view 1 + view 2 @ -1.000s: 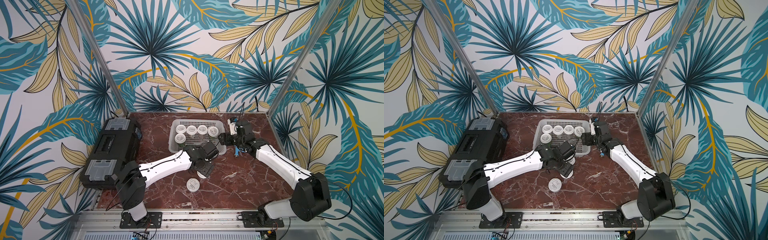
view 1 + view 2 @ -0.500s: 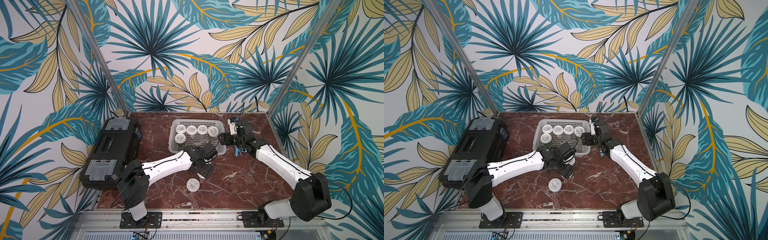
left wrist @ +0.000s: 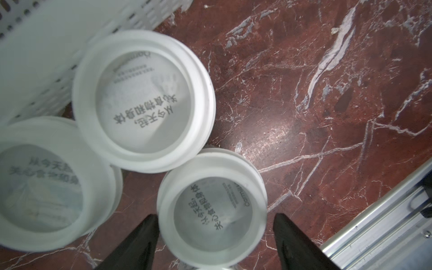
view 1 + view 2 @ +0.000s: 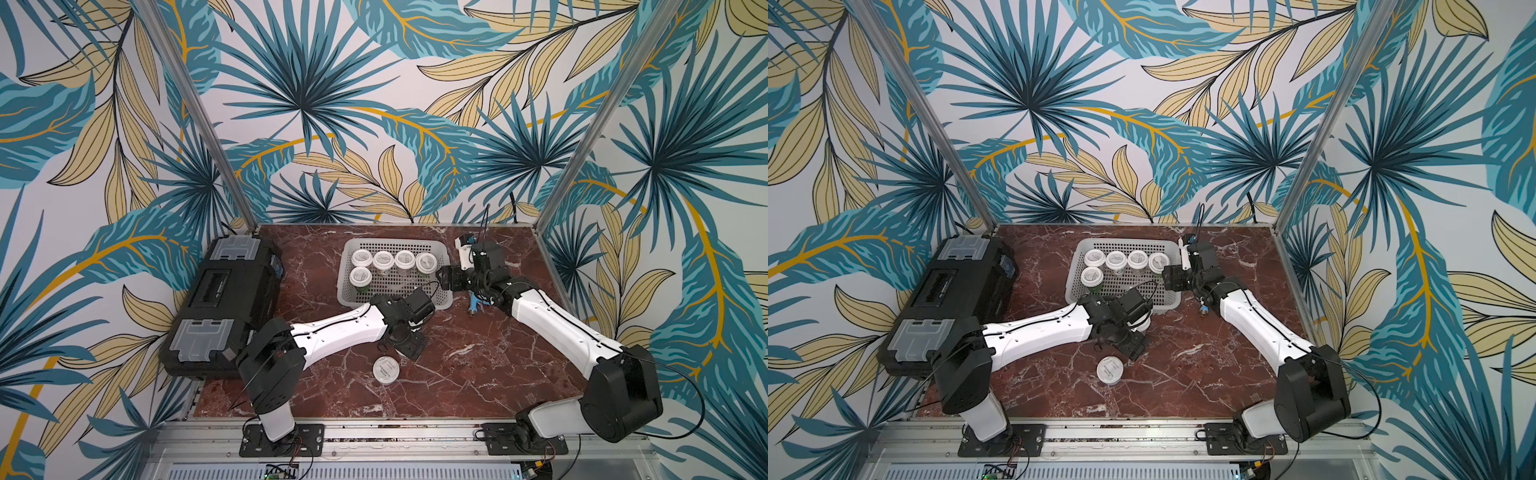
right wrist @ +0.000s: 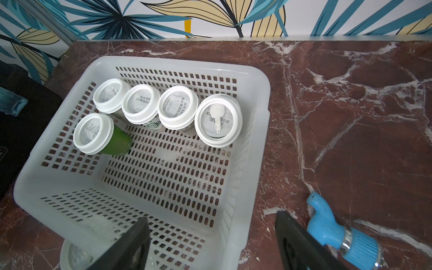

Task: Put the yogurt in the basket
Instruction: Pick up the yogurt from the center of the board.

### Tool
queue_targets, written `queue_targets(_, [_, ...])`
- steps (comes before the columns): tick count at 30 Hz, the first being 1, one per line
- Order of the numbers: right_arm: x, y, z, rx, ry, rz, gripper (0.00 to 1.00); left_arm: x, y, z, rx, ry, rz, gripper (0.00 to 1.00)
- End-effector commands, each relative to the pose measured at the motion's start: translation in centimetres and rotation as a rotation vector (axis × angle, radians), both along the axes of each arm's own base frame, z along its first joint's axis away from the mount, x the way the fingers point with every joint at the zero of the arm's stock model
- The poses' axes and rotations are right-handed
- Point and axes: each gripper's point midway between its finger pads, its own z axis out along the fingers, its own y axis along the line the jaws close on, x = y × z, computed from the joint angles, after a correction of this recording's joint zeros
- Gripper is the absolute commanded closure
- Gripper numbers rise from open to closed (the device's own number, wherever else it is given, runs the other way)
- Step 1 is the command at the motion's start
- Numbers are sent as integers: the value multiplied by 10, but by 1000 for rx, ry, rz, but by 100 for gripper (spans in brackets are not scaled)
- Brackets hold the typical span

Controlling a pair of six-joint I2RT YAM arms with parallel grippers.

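5 yogurts (image 5: 177, 106) inside 1 basket (image 5: 145, 63); outside, 3 or maybe 4 yogurts (image 3: 142, 100)

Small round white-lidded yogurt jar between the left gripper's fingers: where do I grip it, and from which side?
I'd clamp the small round white-lidded yogurt jar across its lid rim, coming straight down. It stands upright, lid toward the wrist camera. The open left gripper has its black fingers on the two free flanks; a second identical jar crowds the side beyond.

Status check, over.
Left pincer open over a table yogurt. Right pincer open over basket rim. Five yogurts basketed. Two neighbour jars crowd the target.
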Motion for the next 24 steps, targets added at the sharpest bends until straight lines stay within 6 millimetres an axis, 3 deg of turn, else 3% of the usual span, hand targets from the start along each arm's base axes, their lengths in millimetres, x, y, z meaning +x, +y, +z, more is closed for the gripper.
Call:
queue_targets(1, [-4,-4,2,-4,-14,-4,13,1,0,-8,-5,9,6,19])
queue_targets(9, [-4,-4,2,-4,-11,-3,13,2,1,-6,-6,-3,12,25])
queue_targets(24, [-4,-4,2,-5,-11,-4,14,3,5,-10,16,-6,20,25])
